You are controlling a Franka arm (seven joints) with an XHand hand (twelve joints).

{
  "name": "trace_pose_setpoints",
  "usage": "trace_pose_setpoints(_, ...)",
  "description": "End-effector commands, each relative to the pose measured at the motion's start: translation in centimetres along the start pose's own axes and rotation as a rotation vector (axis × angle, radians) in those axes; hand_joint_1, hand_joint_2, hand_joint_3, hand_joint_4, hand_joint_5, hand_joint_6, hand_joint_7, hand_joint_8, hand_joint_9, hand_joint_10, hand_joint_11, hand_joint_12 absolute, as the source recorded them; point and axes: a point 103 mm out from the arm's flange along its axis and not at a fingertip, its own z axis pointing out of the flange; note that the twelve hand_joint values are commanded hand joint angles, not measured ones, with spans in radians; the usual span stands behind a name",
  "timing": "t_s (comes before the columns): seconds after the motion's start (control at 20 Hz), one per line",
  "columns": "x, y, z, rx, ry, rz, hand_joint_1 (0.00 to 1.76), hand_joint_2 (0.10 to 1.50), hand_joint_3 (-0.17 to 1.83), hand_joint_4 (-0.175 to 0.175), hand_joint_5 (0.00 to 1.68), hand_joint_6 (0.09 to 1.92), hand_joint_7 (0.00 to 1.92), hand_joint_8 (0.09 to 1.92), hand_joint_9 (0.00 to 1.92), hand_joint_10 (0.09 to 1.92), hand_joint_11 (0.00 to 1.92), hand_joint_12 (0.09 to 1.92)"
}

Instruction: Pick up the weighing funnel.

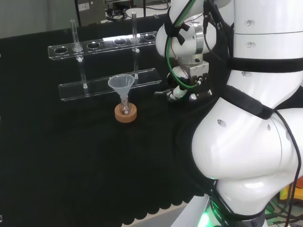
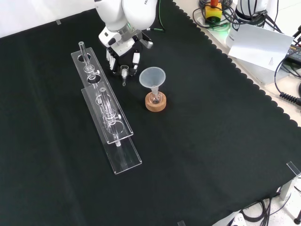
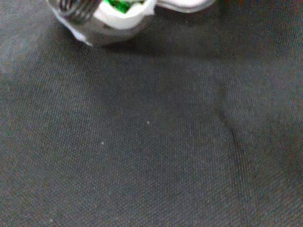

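The weighing funnel (image 2: 124, 72), a small clear piece with a short stem, is held between the hand's fingers near the rack's far end in the front view. The hand (image 2: 123, 51) hangs low right over it, with one dark finger (image 2: 112, 61) to its left and another (image 2: 136, 58) to its right. Both point down at the cloth, closed on the funnel. In the head view the hand (image 1: 183, 91) sits low at the cloth, right of the rack. A blurred white part of the hand (image 3: 118, 16) shows above bare cloth in the wrist view.
A clear test-tube rack (image 2: 111, 123) with tubes runs along the cloth; in the head view the rack (image 1: 108, 86) stands left of the hand. The big funnel (image 2: 152, 77) stands in a small flask on a cork ring (image 2: 155, 104), just left of the hand in the head view.
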Motion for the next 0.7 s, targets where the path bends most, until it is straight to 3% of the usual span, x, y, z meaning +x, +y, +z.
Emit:
trace_pose_setpoints(0.05, -0.4, -0.1, -0.8, -0.009, -0.034, 0.008, 1.27, 0.92, 0.28, -0.157, 1.07, 0.89, 1.12, 0.86, 1.31, 0.47, 1.16, 0.84)
trace_pose_setpoints(0.2, -0.5, -0.2, -1.0, -0.007, -0.030, 0.004, 1.28, 0.92, 0.28, -0.174, 1.08, 0.87, 1.13, 0.85, 1.33, 0.47, 1.19, 0.82)
trace_pose_setpoints(0.7, -1.4, -1.2, -3.0, -0.023, -0.004, -0.007, 1.28, 0.92, 0.28, -0.175, 1.09, 0.85, 1.13, 0.84, 1.34, 0.47, 1.20, 0.81)
